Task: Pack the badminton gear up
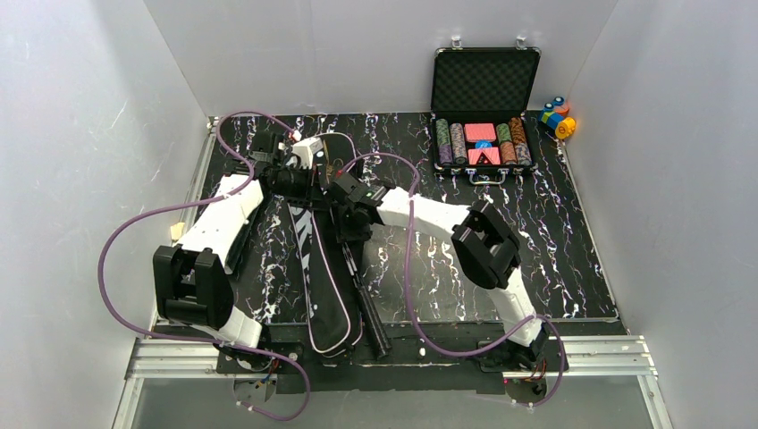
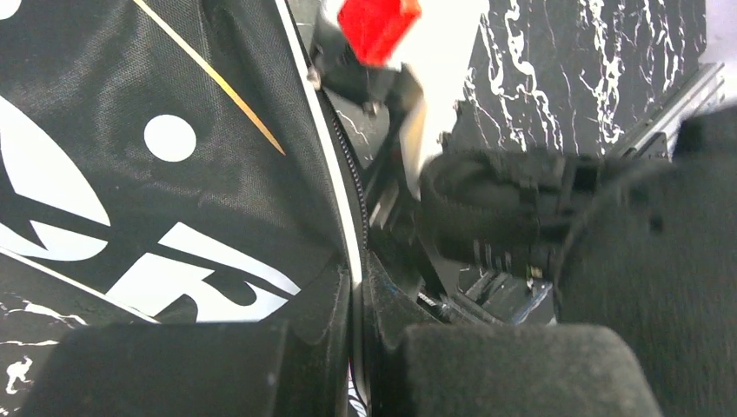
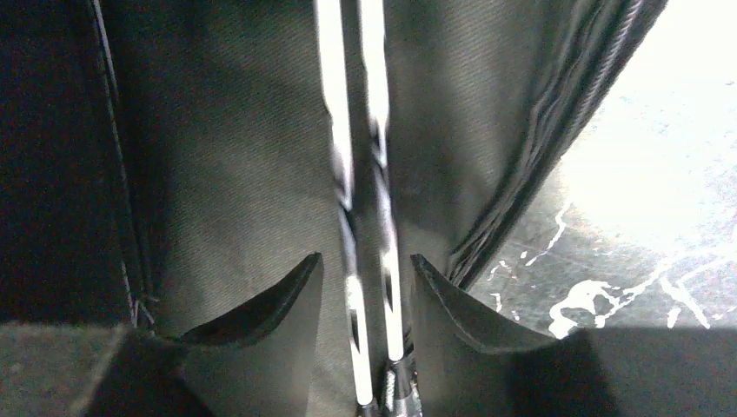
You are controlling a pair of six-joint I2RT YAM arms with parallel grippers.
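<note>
Left of worktop (image 1: 554,250) centre: SPORT bag (image 1: 322,313) lies lengthwise, both claws at its far end. Inside bag, two racket shafts (image 3: 335,130) run between jaws of my right claw (image 3: 365,295), half-parted, not pinching. My left claw (image 2: 356,339) clamped on bag's zip edge. Step, I judge: rackets going in. Next needs right claw drawn clear. Count: one bag, two shafts, no shuttlecocks seen. Far right of bag: one chip case (image 1: 483,134), few blocks (image 1: 556,116).
</note>
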